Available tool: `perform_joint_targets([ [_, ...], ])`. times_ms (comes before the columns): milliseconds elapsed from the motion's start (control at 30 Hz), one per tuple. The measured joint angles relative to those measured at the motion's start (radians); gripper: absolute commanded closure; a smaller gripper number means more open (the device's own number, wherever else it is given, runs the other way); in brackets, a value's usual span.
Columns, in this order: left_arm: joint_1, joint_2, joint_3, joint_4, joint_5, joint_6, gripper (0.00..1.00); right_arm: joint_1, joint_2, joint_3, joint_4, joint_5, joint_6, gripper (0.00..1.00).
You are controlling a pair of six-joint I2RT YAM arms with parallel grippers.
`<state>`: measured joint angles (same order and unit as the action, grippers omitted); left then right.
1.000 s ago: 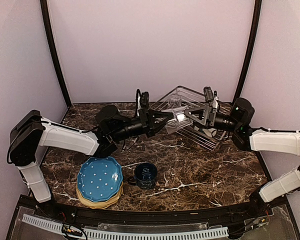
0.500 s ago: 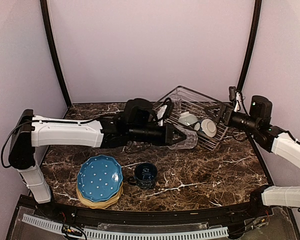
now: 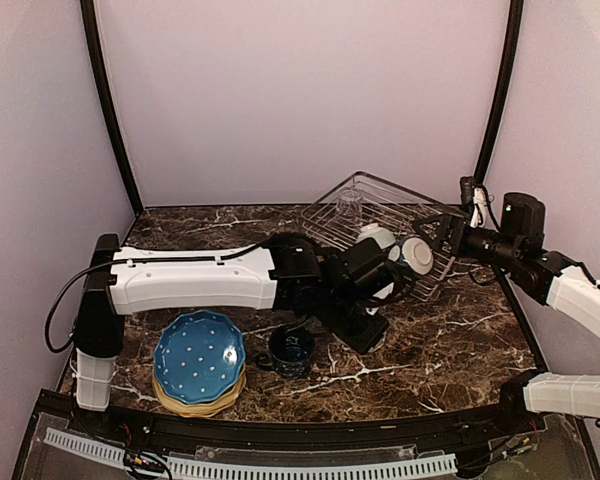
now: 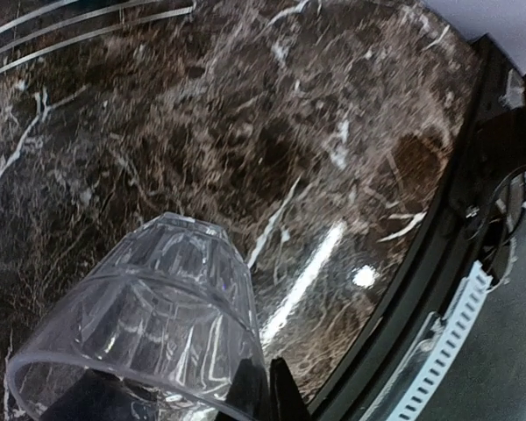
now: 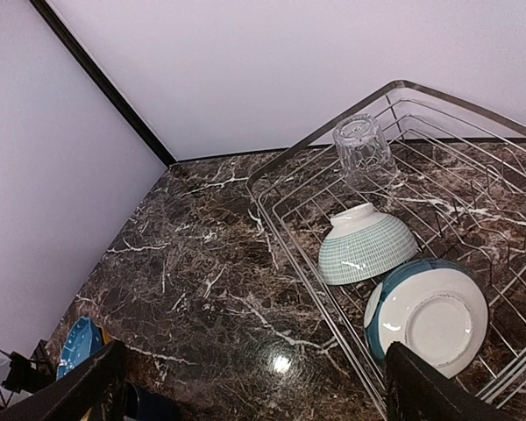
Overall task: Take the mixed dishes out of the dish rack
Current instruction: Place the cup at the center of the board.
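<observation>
My left claw (image 4: 167,395) holds a glass (image 4: 149,307) over the table (image 4: 202,105). My right claw (image 5: 254,386) is wide open, by the rack's (image 5: 285,156) right side.

The desk (image 3: 450,350) is dark brown marble with white veins, and glossy, with a bright glare spot on its right half. Three things rest directly on it. The rack (image 3: 327,196) sits at the far right, turned at an angle to the desk's edges, one corner near the back wall. A stack of plates (image 3: 199,358) lies at the near left, a blue dotted one on top and a mustard rim showing below. The mug (image 3: 292,350) stands just right of the stack, its handle toward the plates.
</observation>
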<state>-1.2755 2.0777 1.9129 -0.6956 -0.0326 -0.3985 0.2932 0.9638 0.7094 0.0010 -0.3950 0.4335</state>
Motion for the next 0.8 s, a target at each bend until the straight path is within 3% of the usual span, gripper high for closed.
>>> perform_joint_targets([
  [233,-0.019,0.087,0.027,-0.176,-0.055,0.032,0.98,0.000,0.001,0.000,-0.002,0.000,-0.002,0.01],
  [467,-0.021,0.094,0.051,-0.227,-0.066,0.043,0.94,0.000,0.024,0.000,0.007,-0.005,0.005,0.01],
  [800,-0.026,0.099,0.051,-0.237,-0.059,0.057,0.76,0.000,0.052,-0.001,0.015,-0.012,0.012,0.01],
])
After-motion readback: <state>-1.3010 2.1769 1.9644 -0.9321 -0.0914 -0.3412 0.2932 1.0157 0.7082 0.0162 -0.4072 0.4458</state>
